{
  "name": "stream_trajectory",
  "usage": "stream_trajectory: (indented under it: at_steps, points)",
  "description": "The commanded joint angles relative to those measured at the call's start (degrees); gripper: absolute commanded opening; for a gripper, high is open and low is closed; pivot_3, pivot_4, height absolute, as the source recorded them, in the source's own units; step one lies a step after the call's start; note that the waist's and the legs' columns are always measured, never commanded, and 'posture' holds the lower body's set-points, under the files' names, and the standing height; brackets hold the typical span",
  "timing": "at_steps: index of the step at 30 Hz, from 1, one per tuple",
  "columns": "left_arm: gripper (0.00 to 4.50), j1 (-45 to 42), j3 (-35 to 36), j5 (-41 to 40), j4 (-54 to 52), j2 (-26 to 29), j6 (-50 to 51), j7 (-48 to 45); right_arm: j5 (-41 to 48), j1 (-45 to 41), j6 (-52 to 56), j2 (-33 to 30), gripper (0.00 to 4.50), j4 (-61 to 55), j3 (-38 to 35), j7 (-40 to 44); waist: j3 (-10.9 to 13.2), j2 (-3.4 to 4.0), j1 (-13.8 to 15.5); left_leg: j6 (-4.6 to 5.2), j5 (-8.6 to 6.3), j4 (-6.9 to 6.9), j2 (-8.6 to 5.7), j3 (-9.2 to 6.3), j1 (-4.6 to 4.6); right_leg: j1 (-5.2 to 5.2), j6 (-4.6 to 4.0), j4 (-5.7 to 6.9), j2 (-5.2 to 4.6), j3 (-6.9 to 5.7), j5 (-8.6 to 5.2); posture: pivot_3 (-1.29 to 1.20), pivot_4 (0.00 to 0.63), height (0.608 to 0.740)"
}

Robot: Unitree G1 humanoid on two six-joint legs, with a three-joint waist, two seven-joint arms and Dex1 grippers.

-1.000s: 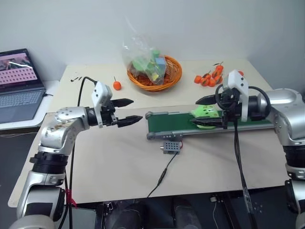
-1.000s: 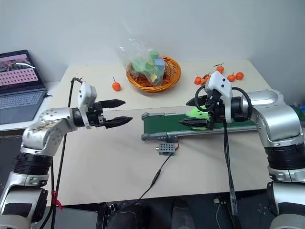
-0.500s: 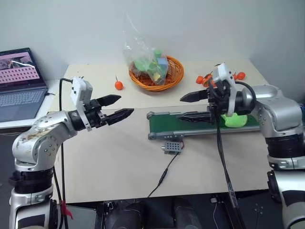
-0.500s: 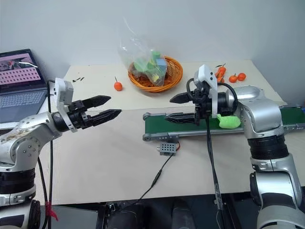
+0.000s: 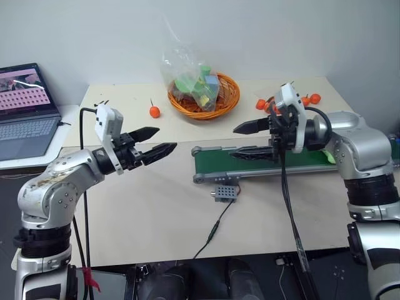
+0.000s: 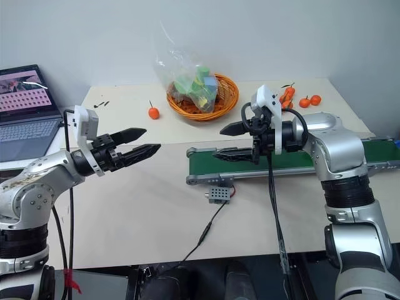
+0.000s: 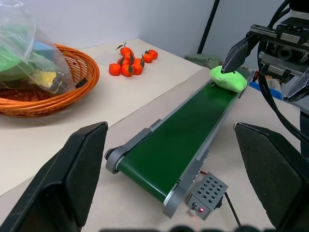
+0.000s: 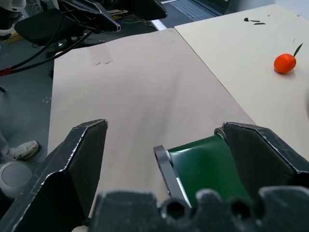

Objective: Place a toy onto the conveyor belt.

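Observation:
The lime-green toy [image 7: 228, 79] lies on the dark green conveyor belt [image 5: 219, 164] toward its far right part. In the left wrist view it sits close under one finger of my right gripper, apart from it. From the head, my right forearm hides it. My right gripper [image 5: 235, 141] hovers open and empty over the belt's left half, pointing left. My left gripper [image 5: 165, 139] is open and empty above the table, left of the belt's end and pointing at it.
A small grey control box [image 5: 226, 192] sits in front of the belt with a wire running to the table's front edge. An orange basket [image 5: 203, 94] holds bagged blocks at the back. Small orange fruits [image 5: 269, 103] and a single one [image 5: 153, 111] lie nearby. A laptop [image 5: 25, 106] stands far left.
A second ago the toy sat between my right gripper's fingers over the belt. It has since travelled right along the belt, while the right gripper shifted left. The left gripper drew back slightly.

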Motion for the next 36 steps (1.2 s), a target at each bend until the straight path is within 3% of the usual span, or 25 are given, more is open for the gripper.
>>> stream_trajectory:
  at_steps: [1, 36]
  points:
    - [4.46, -1.7, 0.0, -0.4, -0.6, -0.2, -0.7, 0.0, 0.7, -0.9, -0.7, 0.0, 4.50, -2.0, -2.1, -0.8, 0.0, 0.00, 0.0, 0.00, 0.00, 0.00, 0.00, 0.00, 0.00, 0.00, 0.00, 0.00, 0.00, 0.00, 0.00, 0.00, 0.150, 0.740]
    - [4.46, -2.8, 0.3, -1.8, -1.0, -1.8, 0.5, 1.5, -0.4, -0.5, -2.4, 1.4, 4.50, 0.0, -1.9, -2.8, 0.0, 0.00, 0.0, 0.00, 0.00, -0.02, 0.00, 0.01, 0.00, -0.01, 0.00, -0.01, 0.01, 0.02, 0.00, 0.00, 0.150, 0.740]
